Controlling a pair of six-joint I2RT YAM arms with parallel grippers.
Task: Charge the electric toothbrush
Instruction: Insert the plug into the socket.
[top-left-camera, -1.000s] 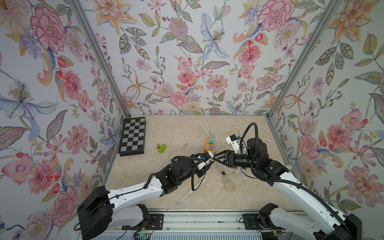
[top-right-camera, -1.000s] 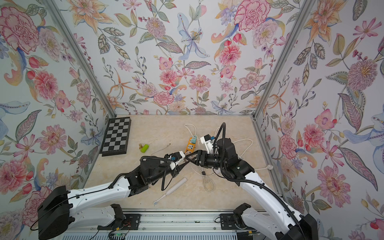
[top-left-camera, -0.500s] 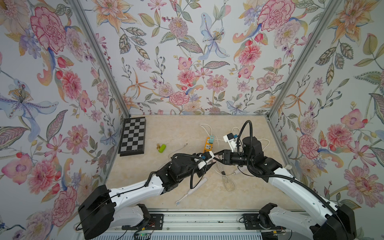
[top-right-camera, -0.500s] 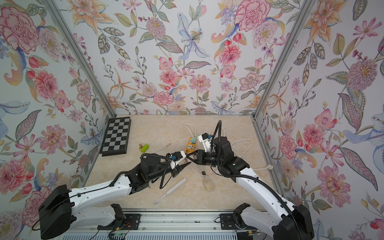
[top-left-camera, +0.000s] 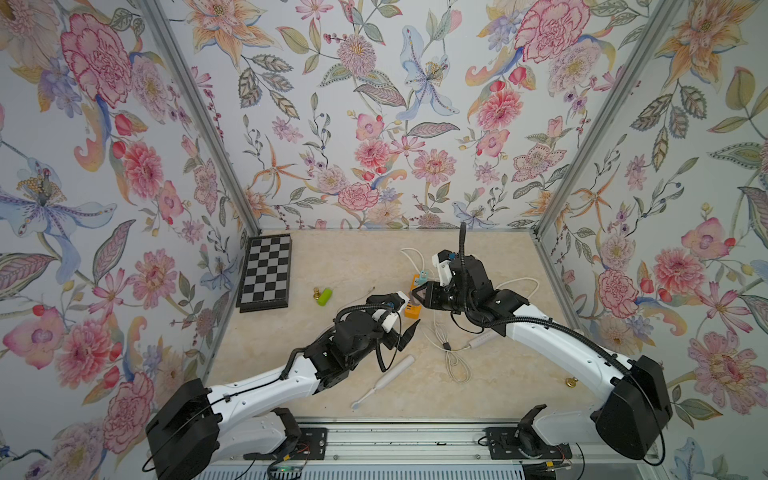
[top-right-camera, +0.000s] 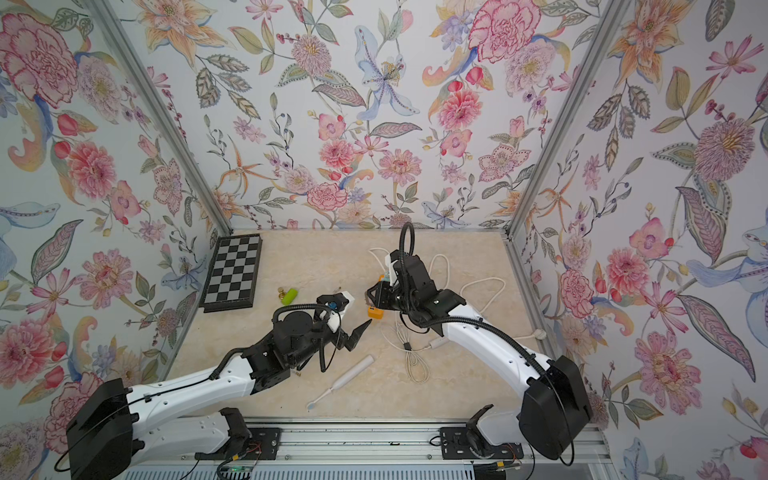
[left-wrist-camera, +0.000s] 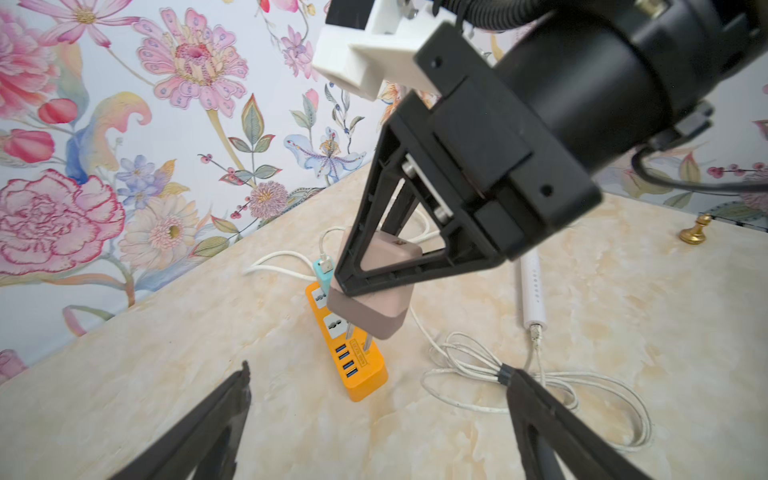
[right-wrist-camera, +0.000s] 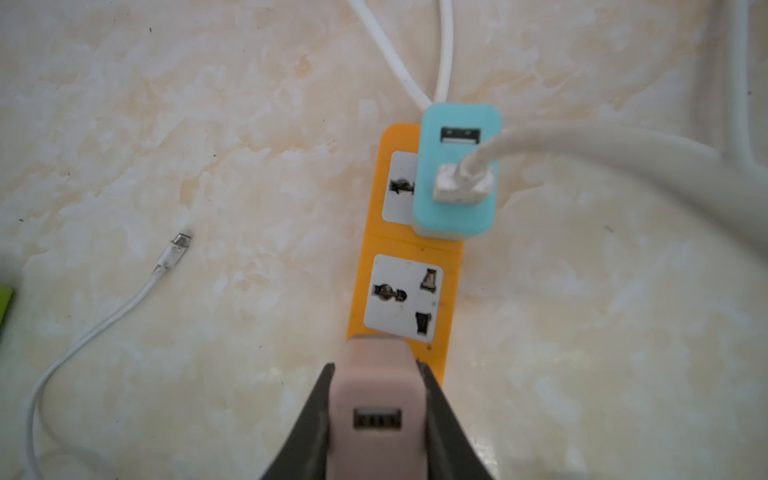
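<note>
The right gripper (top-left-camera: 419, 296), in a top view, pinches a dusty-pink plastic charger cube (top-left-camera: 416, 293) above the orange plastic power strip (top-left-camera: 411, 311). The slim white electric toothbrush (top-left-camera: 384, 379) lies nearer on bare tabletop (top-left-camera: 519, 395). Left wrist: the left gripper (left-wrist-camera: 378, 370) gapes wide, clear of the strip. Right wrist: the cube hangs just beside the vacant socket (right-wrist-camera: 403, 297).

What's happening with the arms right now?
Left gripper open, empty. Right gripper shut on pink square adapter over orange plastic power strip. White electric toothbrush lying flat, untouched. Teal adapter fills one socket.
</note>
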